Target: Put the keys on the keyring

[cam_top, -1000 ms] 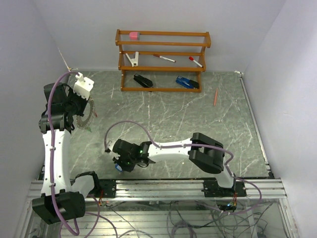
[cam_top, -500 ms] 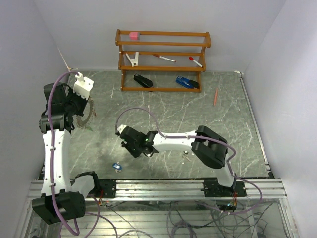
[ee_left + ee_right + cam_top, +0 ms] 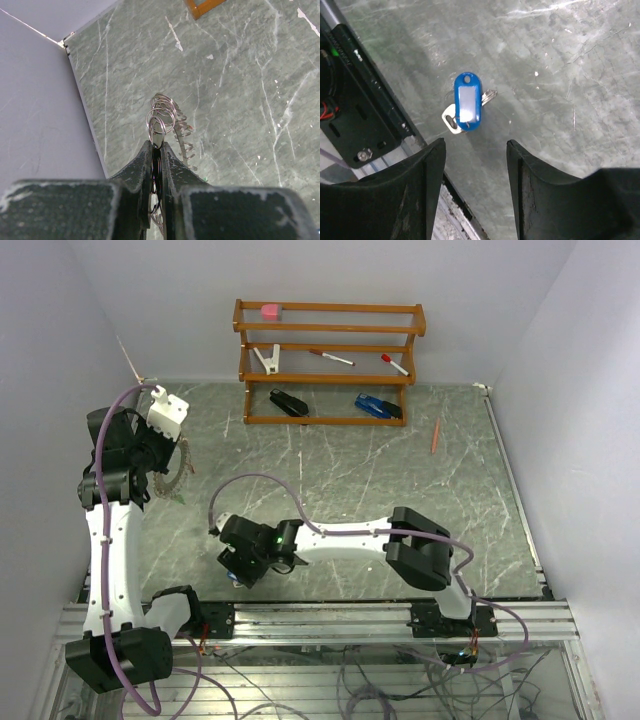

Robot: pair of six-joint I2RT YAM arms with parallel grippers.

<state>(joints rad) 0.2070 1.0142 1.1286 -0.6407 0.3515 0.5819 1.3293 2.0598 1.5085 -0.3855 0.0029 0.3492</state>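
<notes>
**At the table's near edge, open jaws frame a blue-tagged key**

Low over the front of the grey-green table (image 3: 350,470), your right gripper (image 3: 476,145) points down with its jaws spread wide and nothing between them. In the wrist view, the blue-tagged key (image 3: 467,107) lies flat on the stone just beyond the fingertips and in line with the gap. It touches neither finger (image 3: 427,170). Its oblong tag, with a pale label window, lies on top of the silvery key, which shows at both sides of the tag. The key rests close to the table's edge, near a black bracket (image 3: 350,100) on the frame. From above, the right gripper (image 3: 240,565) partly hides the key.

Over the left side of the table, close to the wall, your left gripper (image 3: 156,145) has its jaws pressed nearly together on the keyring (image 3: 162,117). Small round loops bunch at the fingertips, and the toothed rim curves away to the right. In the overhead view the keyring (image 3: 178,475) shows as a thin arc beside the left gripper (image 3: 165,455), well apart from the key. Whether the ring touches the table you cannot tell.

A wooden rack (image 3: 330,365) stands against the back wall.
</notes>
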